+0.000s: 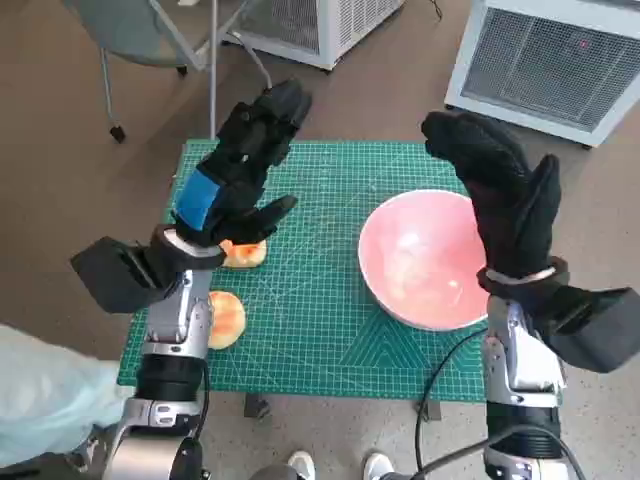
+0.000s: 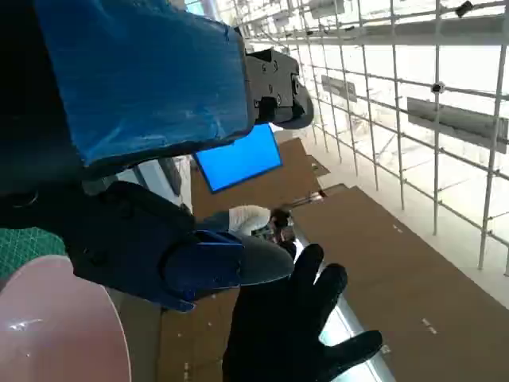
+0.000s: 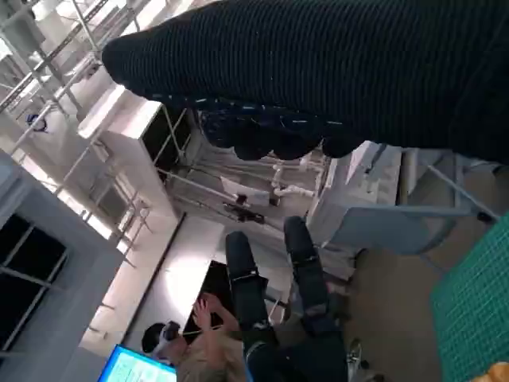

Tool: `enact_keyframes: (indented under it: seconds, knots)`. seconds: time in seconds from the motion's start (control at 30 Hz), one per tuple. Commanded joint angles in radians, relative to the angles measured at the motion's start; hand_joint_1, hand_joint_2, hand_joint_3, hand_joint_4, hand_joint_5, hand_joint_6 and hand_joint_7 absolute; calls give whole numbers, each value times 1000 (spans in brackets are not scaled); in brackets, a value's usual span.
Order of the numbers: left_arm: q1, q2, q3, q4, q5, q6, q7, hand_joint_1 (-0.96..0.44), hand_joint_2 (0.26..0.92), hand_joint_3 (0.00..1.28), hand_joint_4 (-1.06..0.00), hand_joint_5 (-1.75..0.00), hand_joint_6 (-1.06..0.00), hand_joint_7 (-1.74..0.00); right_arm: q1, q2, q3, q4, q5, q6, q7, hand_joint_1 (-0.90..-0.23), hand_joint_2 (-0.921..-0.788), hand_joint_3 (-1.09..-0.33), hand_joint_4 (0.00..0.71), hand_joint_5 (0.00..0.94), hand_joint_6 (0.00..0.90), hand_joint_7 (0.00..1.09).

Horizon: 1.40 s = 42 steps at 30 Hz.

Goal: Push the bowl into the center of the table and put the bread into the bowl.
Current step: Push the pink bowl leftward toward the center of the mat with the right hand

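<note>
Green gridded cutting mat (image 1: 330, 300) covers the small table, brown floor all round. Grey chair (image 1: 150, 35) stands beyond the far left corner; two white ventilated units, one (image 1: 320, 25) at top centre and one (image 1: 550, 60) at top right.

Pink bowl (image 1: 425, 260) sits on the right half of the mat, upright, nothing in it, its near rim close to the mat's right front area. Left wrist view catches its rim (image 2: 56, 318) low in the corner.

Right hand (image 1: 500, 190), gloved, hangs raised above the bowl's far right rim, fingers spread, holding nothing. Left hand (image 1: 240, 165), blue tape on its back, is raised over the left half of the mat, fingers extended and apart, nothing in them.

Bread: one bun (image 1: 245, 252) on the mat just beneath the left wrist, partly hidden; a second bun (image 1: 227, 318) nearer the front left edge, beside the forearm. Both well apart from the bowl.

Right wrist view shows a person (image 3: 199, 334) seated in the background.
</note>
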Motion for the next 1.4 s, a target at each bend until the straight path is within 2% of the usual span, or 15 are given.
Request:
enact_keyframes:
  seconds: [0.03,0.8,1.07,1.27,1.4]
  knots:
    - [-16,3,-4,8,5,-2,-6,-613,921,365,-122,-2,-11,-472,9,-3,-2,13,-1,7,4,-657,-921,-706,58,1,-1,414]
    - [-27,-9,-4,33,1,-13,-13,-612,921,367,-121,-1,-1,-489,15,-10,-4,4,7,7,14,-656,-921,-699,58,0,-1,414]
    - [-27,-15,-6,35,5,-19,-9,-610,921,368,-124,-2,0,-494,28,-25,-13,-10,8,10,15,-658,-921,-695,60,1,-1,417]
    - [-23,-18,-5,32,7,-20,-6,-606,921,369,-128,-4,0,-497,58,-73,-62,5,34,-16,41,-669,-921,-680,71,6,-1,442]
    - [-20,-19,-5,28,5,-22,-7,-605,921,369,-129,-4,0,-499,74,-103,-118,64,43,-66,50,-671,-921,-679,70,4,-1,447]
